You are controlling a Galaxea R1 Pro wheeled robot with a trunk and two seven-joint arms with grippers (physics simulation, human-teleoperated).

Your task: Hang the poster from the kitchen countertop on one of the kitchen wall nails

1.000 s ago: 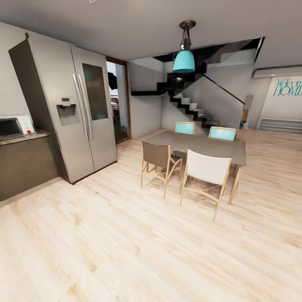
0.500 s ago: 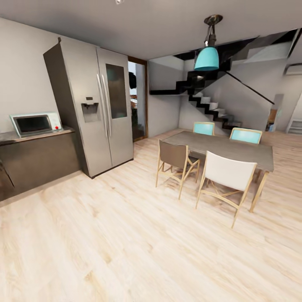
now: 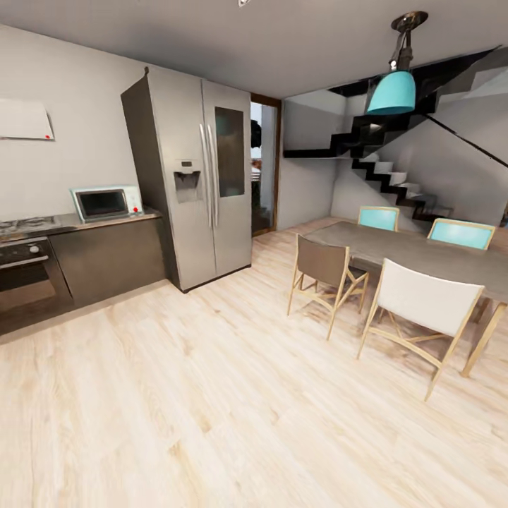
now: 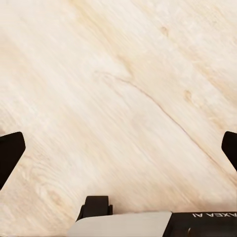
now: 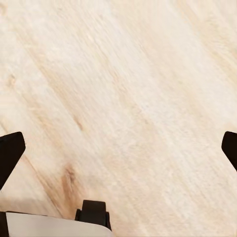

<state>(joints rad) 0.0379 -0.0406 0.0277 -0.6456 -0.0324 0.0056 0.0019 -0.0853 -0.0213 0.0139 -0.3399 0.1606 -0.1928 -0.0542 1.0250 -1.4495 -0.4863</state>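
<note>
- The head view has swung to the robot's left since a second ago: the fridge (image 3: 194, 180), the dining table (image 3: 416, 254) and its chairs all sit further right in the picture (camera motion, not theirs), and a stretch of kitchen has come in at the left that was out of sight before.
- Newly in sight there are an oven (image 3: 25, 279) with a hob above it, and a pale panel with a red dot (image 3: 25, 118) on the grey wall.
- The kitchen countertop (image 3: 67, 224) runs along the left wall up to the fridge, over dark cabinet fronts; a small microwave (image 3: 106, 202) stands on it next to the fridge.
- The poster cannot be made out anywhere on the visible part of the counter, so its place relative to the jaws cannot be told.
- The left gripper (image 4: 118, 148) hangs over bare pale wood floor (image 3: 233, 409), its dark fingertips at opposite edges of the wrist view, spread wide with nothing between them.
- The right gripper (image 5: 118, 148) is likewise spread wide over the floor, holding nothing.
- A teal pendant lamp (image 3: 391, 92) hangs over the table, with a dark staircase (image 3: 384, 169) behind.
</note>
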